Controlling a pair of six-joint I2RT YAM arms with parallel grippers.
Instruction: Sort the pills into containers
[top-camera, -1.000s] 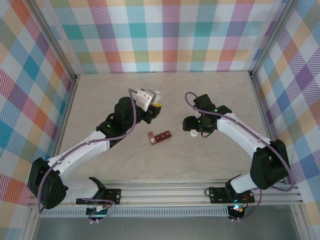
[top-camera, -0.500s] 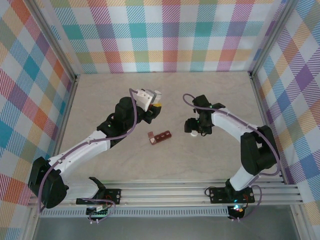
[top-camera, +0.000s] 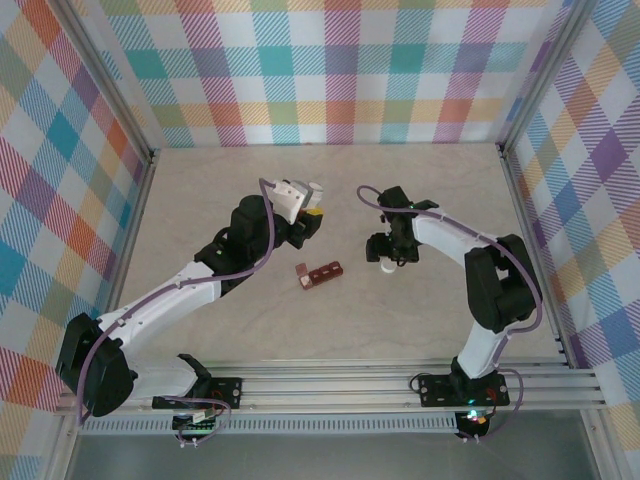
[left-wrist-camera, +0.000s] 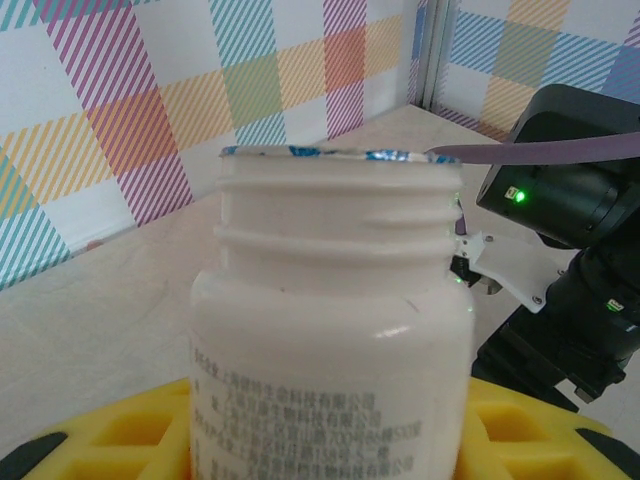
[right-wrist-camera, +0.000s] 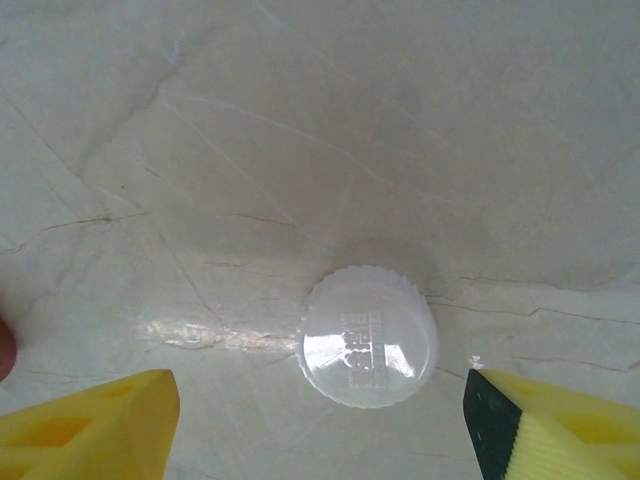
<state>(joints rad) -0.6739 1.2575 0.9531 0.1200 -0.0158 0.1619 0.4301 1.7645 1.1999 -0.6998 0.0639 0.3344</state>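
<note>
Left pincer (top-camera: 307, 209): closed on the white bottle (left-wrist-camera: 330, 330), which stands upright with its cap off, centre-left of the top view.
Containers (top-camera: 320, 273): at the centre of the top view, on the table, below and slightly right of the bottle; long axis runs left to right, rising a little rightward; well left of the right pincer.
Cap (right-wrist-camera: 368, 335): flat on the table, right of the containers.
Right pincer (top-camera: 386, 256): wide, straddling the cap without touching it.

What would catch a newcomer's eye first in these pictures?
First, the uncapped white bottle, a foil seal across its mouth, clamped in the left gripper. Then a white cap lying on the table under the open right gripper, right of the red-brown container strip.
</note>
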